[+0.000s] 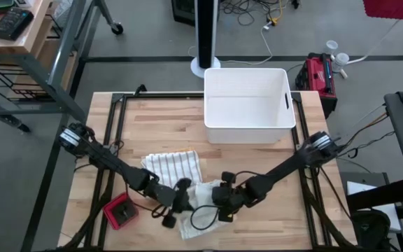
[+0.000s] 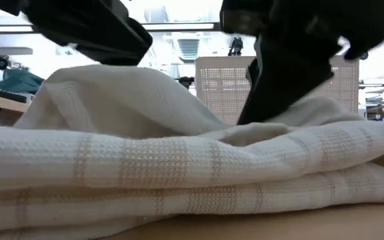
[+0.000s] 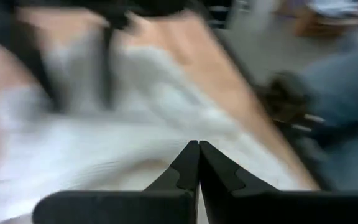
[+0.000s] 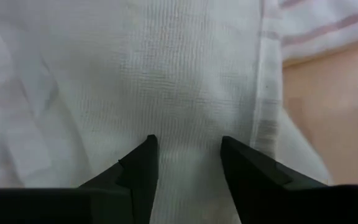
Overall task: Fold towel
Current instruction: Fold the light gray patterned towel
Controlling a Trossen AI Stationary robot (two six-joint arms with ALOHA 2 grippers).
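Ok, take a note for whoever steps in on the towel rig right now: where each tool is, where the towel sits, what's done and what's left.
Left tool: shut, nothing visibly held, over the towel's near left part.
Right tool: open, fingers straddling the cloth, pointing down at the towel from the right.
Towel: striped, bunched near the front middle of the table, layers stacked unevenly in the low view.
White bin: at the back of the table, looks empty.
Red block: at the front left, beside the towel.
Done: towel partly gathered over itself.
Left: likely flatten and finish a neat fold.
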